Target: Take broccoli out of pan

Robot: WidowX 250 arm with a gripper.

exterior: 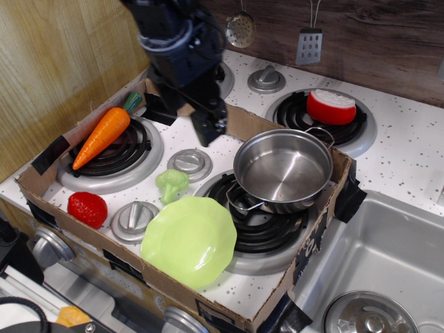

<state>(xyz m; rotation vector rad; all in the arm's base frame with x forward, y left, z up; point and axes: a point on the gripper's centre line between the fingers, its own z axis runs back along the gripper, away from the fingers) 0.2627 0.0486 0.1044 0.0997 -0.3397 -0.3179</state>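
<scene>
The broccoli (171, 182), a small pale-green floret, lies on the white stove top between two grey burner caps, just left of the pan and above the lime-green plate. The pan (284, 170), a shiny steel pot with wire loop handles, sits empty on the front right burner. My black gripper (208, 128) hangs in the air above the back cardboard wall, up and to the right of the broccoli and left of the pan. It is open and holds nothing.
A carrot (101, 137) lies on the left burner and a red strawberry (87, 209) at the front left. The lime-green plate (189, 241) sits at the front. A cardboard wall (250, 121) rings the stove. A red-and-white item (331, 106) is on the back right burner, and a sink (388, 263) is at the right.
</scene>
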